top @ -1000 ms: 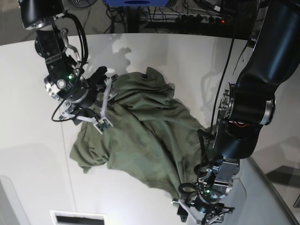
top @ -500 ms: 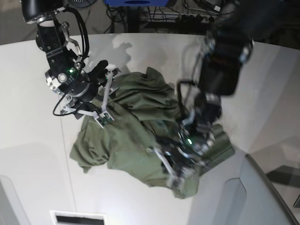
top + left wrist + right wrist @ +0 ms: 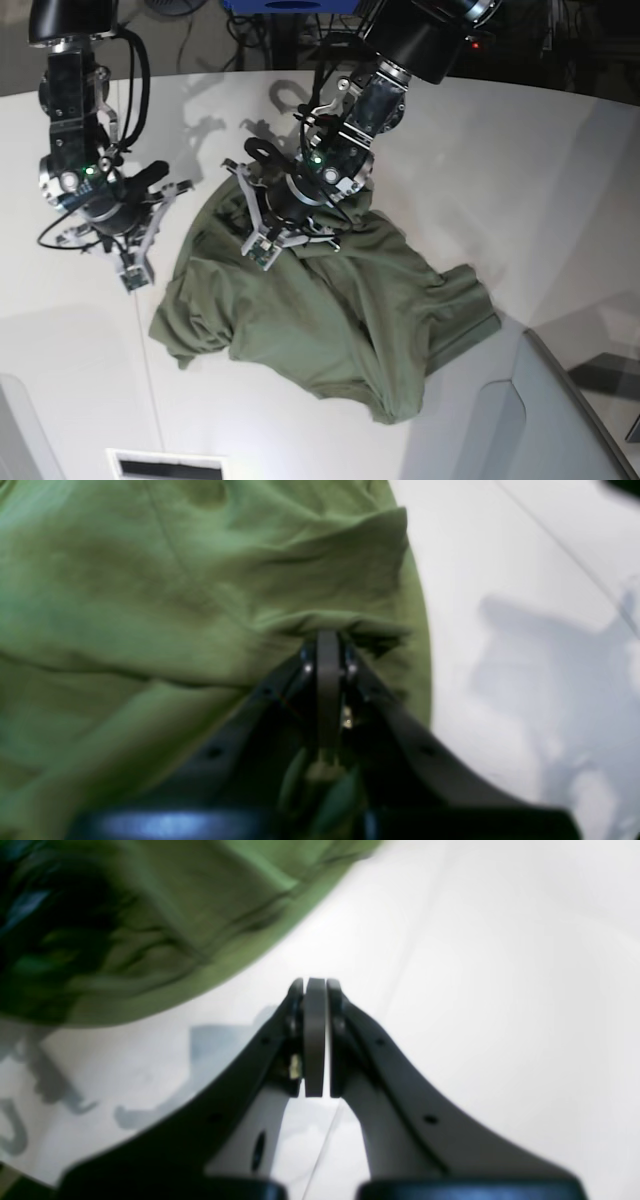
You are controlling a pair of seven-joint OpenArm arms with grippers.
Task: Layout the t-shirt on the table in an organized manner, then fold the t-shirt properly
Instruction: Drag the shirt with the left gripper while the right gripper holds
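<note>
With the left gripper (image 3: pixel 327 637) newly swung across and clamped on a fold, the shirt (image 3: pixel 330 310) lies crumpled mid-table (image 3: pixel 560 170); the right gripper (image 3: pixel 315 987), now closed empty, has drawn aside, so spreading has barely started.

— How many shirts are out there?

— One t-shirt (image 3: pixel 330 310), olive green, the only cloth I can see.

— And it sits on a single surface?

— One white tabletop (image 3: pixel 540 170). There is also one grey-white angled panel (image 3: pixel 560 420) at the near corner.

— Arms?

— Two. One left gripper (image 3: pixel 262 236) over the shirt, one right gripper (image 3: pixel 131 268) off to the side. Each has two fingers (image 3: pixel 315 1040), pressed together.

— Anything smaller?

— One slot-like opening (image 3: pixel 165 466) at the near edge. Behind the far edge there is a tangle of cables (image 3: pixel 420 35); it is too dark and cluttered back there for me to count them.
</note>
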